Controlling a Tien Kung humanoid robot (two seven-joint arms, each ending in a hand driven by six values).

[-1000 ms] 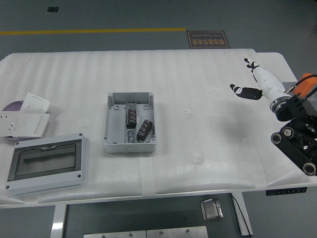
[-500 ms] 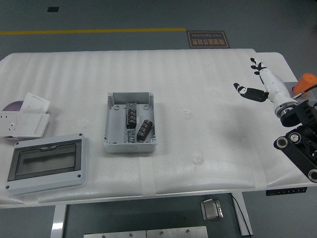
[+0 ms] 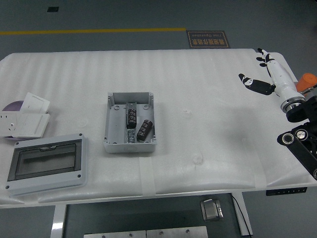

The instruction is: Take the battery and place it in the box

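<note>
Judged nearly complete, going by the layout alone: both black ribbed batteries already inside the box, nothing battery-like left loose on the white padded surface point(image 3: 208, 74), and the working arm well clear. Little left beyond parking the arm, as far as could be told.

Left to right:

At nine o'clock, a small pile of white switch plates point(image 3: 25, 118) over a purplish disc point(image 3: 12, 105), lying flat near the left edge.

At seven o'clock, a pale grey enclosure with a smoked transparent window point(image 3: 45, 164), closed; contents not discernible through the tinted cover.

Just left of centre, an open grey rectangular plastic junction box point(image 3: 130, 122), lid off. Inside, the first black cylindrical battery point(image 3: 132, 118) set along the middle, roughly aligned with the long walls; the second black battery point(image 3: 144, 130) tilted toward one o'clock, close beside the first; whether touching could not be told. Both sat below the rim, fully within the walls.

At two o'clock, near the right edge, the white and black right hand point(image 3: 265, 74), fingers relaxed and spread, thumb pointing toward nine o'clock, gripping nothing. Well apart from the box. Behind the wrist, a separate orange object at the table's right edge.

No left hand seen anywhere.
</note>
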